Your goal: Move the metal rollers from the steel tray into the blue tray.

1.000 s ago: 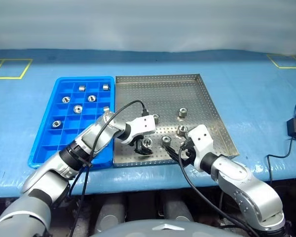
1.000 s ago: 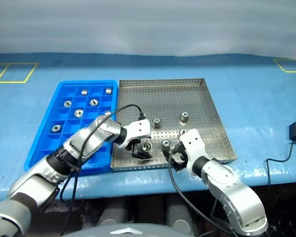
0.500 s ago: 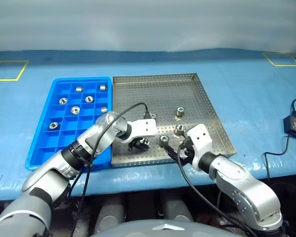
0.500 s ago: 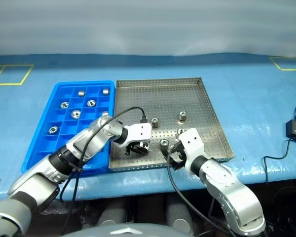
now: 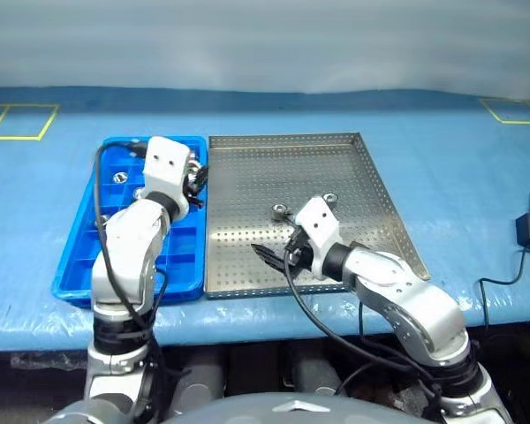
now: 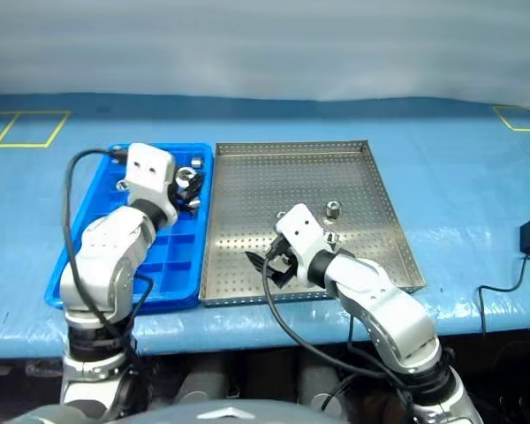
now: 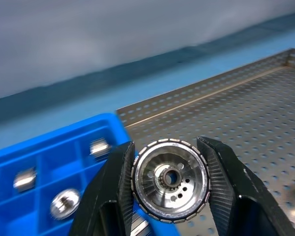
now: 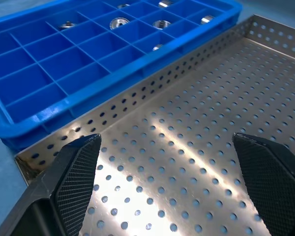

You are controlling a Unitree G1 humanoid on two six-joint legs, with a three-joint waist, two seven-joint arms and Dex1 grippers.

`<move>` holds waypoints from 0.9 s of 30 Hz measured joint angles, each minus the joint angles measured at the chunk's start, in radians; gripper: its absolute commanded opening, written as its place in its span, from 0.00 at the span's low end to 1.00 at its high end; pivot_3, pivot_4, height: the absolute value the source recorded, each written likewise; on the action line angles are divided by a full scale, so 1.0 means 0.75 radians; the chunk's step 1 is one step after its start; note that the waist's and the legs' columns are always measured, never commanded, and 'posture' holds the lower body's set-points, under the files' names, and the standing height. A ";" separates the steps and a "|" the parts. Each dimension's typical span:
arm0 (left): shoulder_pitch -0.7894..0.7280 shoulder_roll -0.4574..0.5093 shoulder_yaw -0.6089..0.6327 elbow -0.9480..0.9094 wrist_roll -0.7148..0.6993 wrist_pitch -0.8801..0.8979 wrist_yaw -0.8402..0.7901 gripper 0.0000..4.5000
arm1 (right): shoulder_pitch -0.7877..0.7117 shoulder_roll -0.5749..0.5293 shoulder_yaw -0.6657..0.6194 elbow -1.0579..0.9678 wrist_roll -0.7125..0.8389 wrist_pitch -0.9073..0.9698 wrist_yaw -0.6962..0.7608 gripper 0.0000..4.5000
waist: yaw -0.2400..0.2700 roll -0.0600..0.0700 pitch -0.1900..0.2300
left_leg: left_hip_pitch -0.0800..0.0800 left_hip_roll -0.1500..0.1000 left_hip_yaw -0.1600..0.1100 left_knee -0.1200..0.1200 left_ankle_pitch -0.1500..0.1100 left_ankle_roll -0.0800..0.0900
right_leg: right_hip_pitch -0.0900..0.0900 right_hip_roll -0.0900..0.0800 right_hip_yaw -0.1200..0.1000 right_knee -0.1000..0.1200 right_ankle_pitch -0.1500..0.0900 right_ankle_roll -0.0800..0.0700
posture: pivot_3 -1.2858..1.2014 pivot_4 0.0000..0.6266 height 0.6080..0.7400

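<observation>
A small shiny silver roller (image 7: 170, 180) is being pinched in the left gripper (image 7: 170, 187) over the bright blue gridded plastic tray (image 5: 81, 256), so it's probably best being lowered into an empty cell before being let go, while the right gripper (image 8: 167, 187) is being held wide apart above the perforated steel tray (image 5: 336, 168).

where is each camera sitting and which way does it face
Left eye and right eye views: on the head, looking forward and down at the blue tray, the steel tray and both arms.
Left wrist view: looks along the left gripper, shut on a metal roller, with both trays beyond.
Right wrist view: looks along the open right gripper across the steel tray toward the blue tray.
Both wrist views share the two trays.
</observation>
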 measured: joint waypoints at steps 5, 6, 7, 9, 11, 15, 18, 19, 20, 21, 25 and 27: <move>0.199 -0.019 -0.039 -0.090 0.133 0.010 0.204 0.38 | -0.089 0.045 0.095 0.060 0.000 -0.054 0.089 1.00 | 0.048 0.000 0.000 | 0.000 -0.001 -0.001 0.000 0.000 0.000 | 0.001 -0.001 -0.002 0.000 -0.001 -0.006 | 0.62 0.24 1.00; 0.232 -0.037 -0.040 -0.091 0.146 0.009 0.236 0.38 | -0.096 0.050 0.105 0.069 0.000 -0.066 0.108 1.00 | 0.056 0.000 0.000 | 0.000 -0.001 -0.001 0.000 0.000 0.000 | 0.001 -0.001 -0.002 0.000 -0.002 -0.007 | 0.62 0.24 1.00; 0.263 -0.043 -0.048 -0.092 0.167 0.005 0.265 0.38 | -0.106 0.054 0.115 0.083 -0.001 -0.074 0.119 1.00 | 0.063 -0.001 0.000 | 0.000 -0.001 -0.001 0.001 0.000 0.000 | 0.001 -0.003 -0.002 -0.001 -0.002 -0.007 | 0.62 0.24 1.00; 0.309 -0.052 -0.069 -0.091 0.192 -0.001 0.309 0.38 | -0.109 0.059 0.132 0.098 -0.002 -0.091 0.137 1.00 | 0.076 -0.001 0.000 | 0.000 -0.001 -0.001 0.001 0.000 0.000 | 0.001 -0.003 -0.002 -0.001 -0.002 -0.007 | 0.62 0.24 1.00; 0.320 -0.069 -0.067 -0.090 0.195 -0.004 0.336 0.38 | -0.111 0.064 0.149 0.101 -0.003 -0.100 0.150 1.00 | 0.084 -0.001 0.000 | 0.000 -0.001 -0.002 0.001 0.000 0.000 | 0.001 -0.003 -0.003 -0.001 -0.002 -0.008 | 0.62 0.24 1.00; 0.332 -0.093 -0.052 -0.070 0.192 -0.005 0.362 0.38 | -0.111 0.070 0.151 0.102 -0.008 -0.119 0.161 1.00 | 0.088 -0.001 0.000 | 0.000 -0.001 -0.002 0.001 0.000 -0.001 | 0.000 -0.004 -0.004 0.000 -0.003 -0.009 | 0.61 0.24 1.00; 0.343 -0.105 -0.048 -0.047 0.195 0.013 0.381 0.38 | -0.102 0.069 0.150 0.102 -0.016 -0.120 0.156 1.00 | 0.087 -0.001 0.000 | -0.001 -0.001 -0.002 0.000 0.000 0.000 | 0.000 -0.004 -0.004 -0.001 -0.003 -0.010 | 0.61 0.24 1.00; 0.349 -0.104 -0.044 -0.033 0.195 0.020 0.388 0.38 | -0.098 0.070 0.150 0.102 -0.019 -0.120 0.155 1.00 | 0.086 -0.001 0.000 | -0.001 -0.001 -0.002 0.000 0.000 0.000 | -0.001 -0.004 -0.005 0.000 -0.003 -0.011 | 0.61 0.24 1.00; 0.353 -0.105 -0.038 -0.020 0.196 0.032 0.395 0.38 | -0.088 0.070 0.146 0.101 -0.022 -0.120 0.152 1.00 | 0.084 -0.001 0.000 | -0.001 -0.001 -0.002 0.000 0.000 0.000 | -0.001 -0.004 -0.005 0.000 -0.004 -0.011 | 0.60 0.24 1.00; 0.352 -0.103 -0.036 -0.020 0.196 0.035 0.397 0.38 | -0.079 0.071 0.145 0.101 -0.024 -0.120 0.146 1.00 | 0.082 -0.001 0.000 | -0.001 -0.001 -0.002 0.000 0.000 -0.001 | -0.001 -0.005 -0.005 0.000 -0.004 -0.012 | 0.60 0.24 1.00; 0.341 -0.118 -0.018 -0.020 0.177 0.036 0.388 0.68 | -0.030 0.076 0.141 0.094 -0.028 -0.118 0.116 1.00 | 0.079 -0.001 0.000 | 0.000 0.000 -0.002 0.000 0.000 -0.001 | 0.000 -0.005 -0.006 0.000 -0.004 -0.012 | 0.60 0.24 1.00; 0.323 -0.115 -0.021 -0.020 0.161 0.036 0.364 0.82 | 0.000 0.072 0.122 0.078 -0.026 -0.113 0.103 1.00 | 0.082 -0.001 0.000 | -0.001 0.000 -0.003 0.000 0.000 -0.001 | 0.000 -0.005 -0.006 0.000 -0.005 -0.011 | 0.60 0.24 1.00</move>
